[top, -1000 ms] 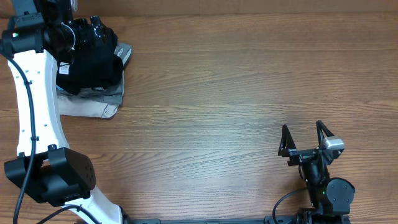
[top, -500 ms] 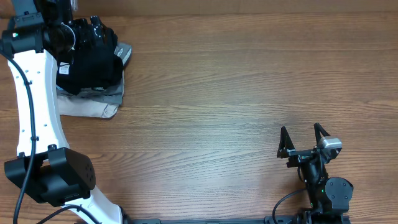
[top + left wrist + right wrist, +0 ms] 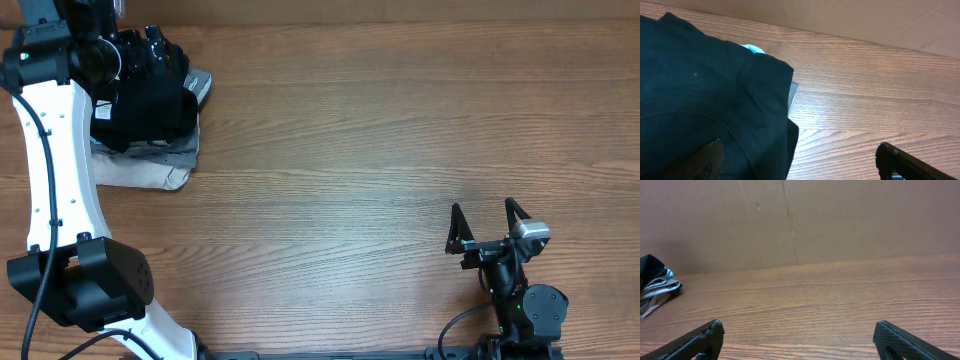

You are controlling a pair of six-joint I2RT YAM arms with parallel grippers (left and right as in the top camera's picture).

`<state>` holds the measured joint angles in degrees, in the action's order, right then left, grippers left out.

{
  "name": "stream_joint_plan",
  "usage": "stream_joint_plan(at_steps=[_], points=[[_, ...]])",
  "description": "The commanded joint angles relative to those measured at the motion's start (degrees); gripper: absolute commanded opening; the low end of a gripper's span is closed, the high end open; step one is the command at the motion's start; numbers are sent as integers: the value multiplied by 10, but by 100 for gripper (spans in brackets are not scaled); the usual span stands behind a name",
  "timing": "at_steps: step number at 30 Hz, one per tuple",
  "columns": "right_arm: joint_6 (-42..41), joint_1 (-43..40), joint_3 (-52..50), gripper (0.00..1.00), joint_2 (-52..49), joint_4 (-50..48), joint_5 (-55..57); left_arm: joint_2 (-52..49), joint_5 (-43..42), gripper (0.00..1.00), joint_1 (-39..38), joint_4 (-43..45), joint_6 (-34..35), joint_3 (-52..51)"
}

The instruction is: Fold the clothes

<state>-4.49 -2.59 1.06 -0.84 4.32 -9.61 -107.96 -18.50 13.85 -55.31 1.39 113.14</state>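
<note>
Two sets of jaws stand spread wide, neither pinching anything. The left gripper (image 3: 799,149) hangs at the upper left of the overhead frame, over the black T-shirt (image 3: 150,110). The shirt lies bunched on a grey garment (image 3: 180,152) and a cream garment (image 3: 140,175) on the desk (image 3: 380,150). In the left wrist view one finger is above the dark fabric, the other above wood. The right gripper (image 3: 485,207) sits at the lower right, well apart from the pile.

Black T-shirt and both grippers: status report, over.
Left gripper open above black T-shirt, nothing gripped. Right gripper open, empty, over the table. T-shirt bunched, unfolded, atop grey garment and cream garment.
</note>
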Motion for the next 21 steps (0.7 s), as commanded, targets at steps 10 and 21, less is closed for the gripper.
stream_joint_plan(at_steps=[10,21], points=[[-2,-1,-6,100,7,-3,5,-7,-8,100,-4,0,5,-2],[-2,-1,-6,100,7,-3,5,11,-6,100,-5,0,5,-2]])
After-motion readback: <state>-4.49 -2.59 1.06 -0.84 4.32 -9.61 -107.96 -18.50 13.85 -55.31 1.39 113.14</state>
